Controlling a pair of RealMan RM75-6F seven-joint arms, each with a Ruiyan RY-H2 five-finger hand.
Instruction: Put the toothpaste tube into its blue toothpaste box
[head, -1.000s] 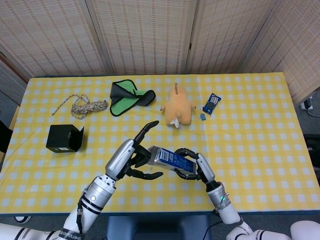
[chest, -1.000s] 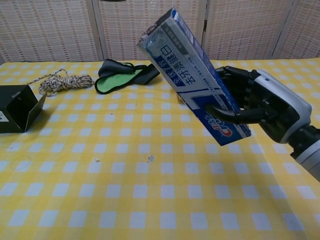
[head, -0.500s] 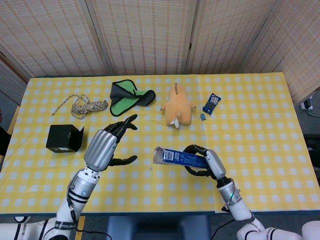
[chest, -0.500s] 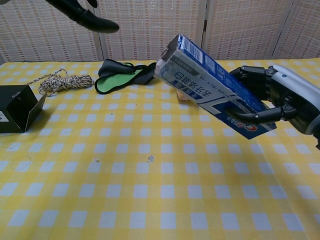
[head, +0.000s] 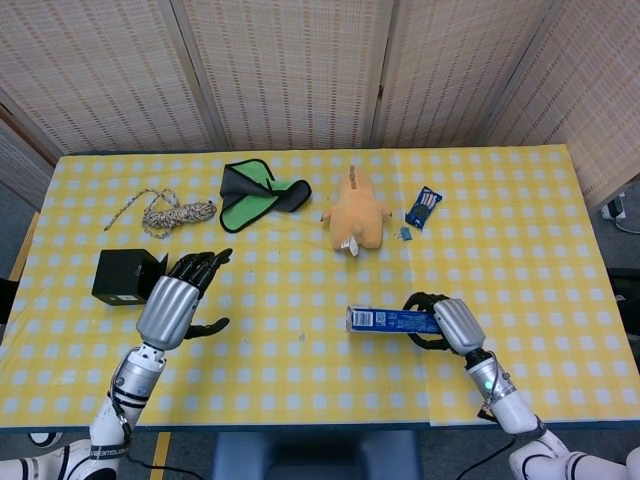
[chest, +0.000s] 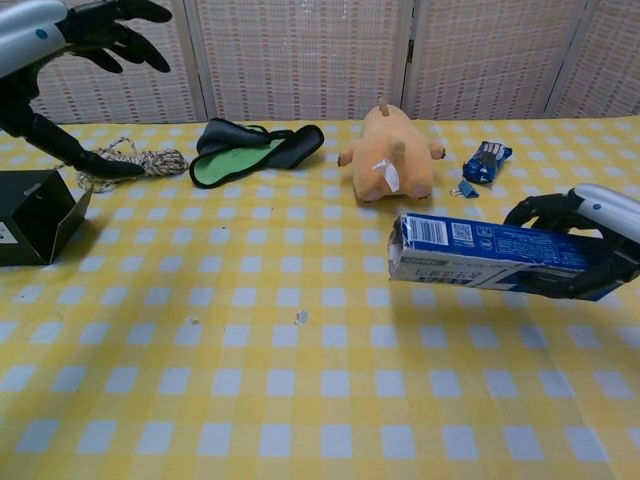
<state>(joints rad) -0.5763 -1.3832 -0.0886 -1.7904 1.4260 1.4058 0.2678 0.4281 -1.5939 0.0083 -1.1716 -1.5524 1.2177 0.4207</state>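
Big yellow-and-white checked table (head: 520, 230) fills the view. Near its front edge, the long blue cardboard toothpaste box (head: 385, 320) lies about level, its open end pointing left, gripped at its right end by the right hand (head: 447, 323), fingers curled round it. Whether the tube is inside, I cannot tell. Well left of the box, the left hand (head: 172, 305) hangs with fingers spread, holding nothing, just beside the black open carton (head: 128, 277).
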